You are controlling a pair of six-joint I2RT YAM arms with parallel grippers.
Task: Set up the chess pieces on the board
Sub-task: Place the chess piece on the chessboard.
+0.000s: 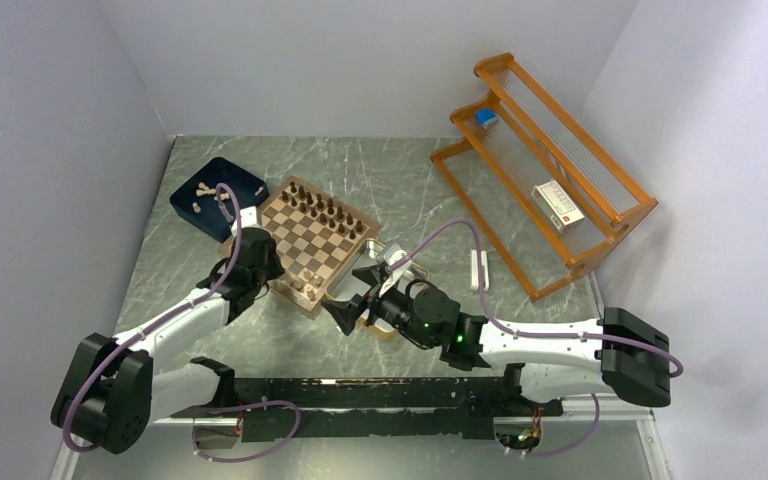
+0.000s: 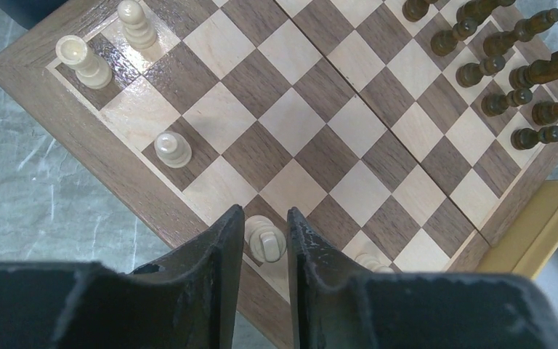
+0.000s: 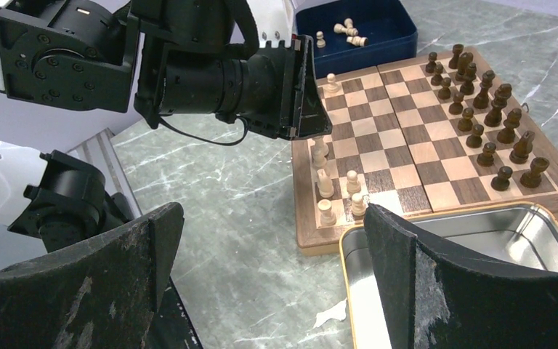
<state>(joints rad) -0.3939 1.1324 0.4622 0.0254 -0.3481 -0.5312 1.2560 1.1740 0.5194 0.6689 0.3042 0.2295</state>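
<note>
A tall orange wooden rack stands at the far right of the grey-green marbled table, well apart from the play. A navy tray sits just beyond the left corner of the square wooden chessboard, with a few loose pale tan chessmen lying in it. A silver gold-rimmed tin lies tight against the board's near right edge, and a small white block rests on the table between tin and rack. From above, the right arm hides most of the tin.

The dark brown chessmen stand in two rows along the board's far side. A cluster of standing pale pieces fills the corner nearest the right claw.

The left claw reaches in at a slant over the board's near edge, its jaws a narrow slot either side of one upright pale tan piece that stands on a square beside the rim. The pads sit right at the piece's flanks; I cannot tell whether they press it or leave it slack. A pale pawn stands farther along the same edge.

The right claw hovers well above the table just before the tin, jaws spread wide and grasping nothing; its right finger overlaps the tin's near corner in the wrist view
</note>
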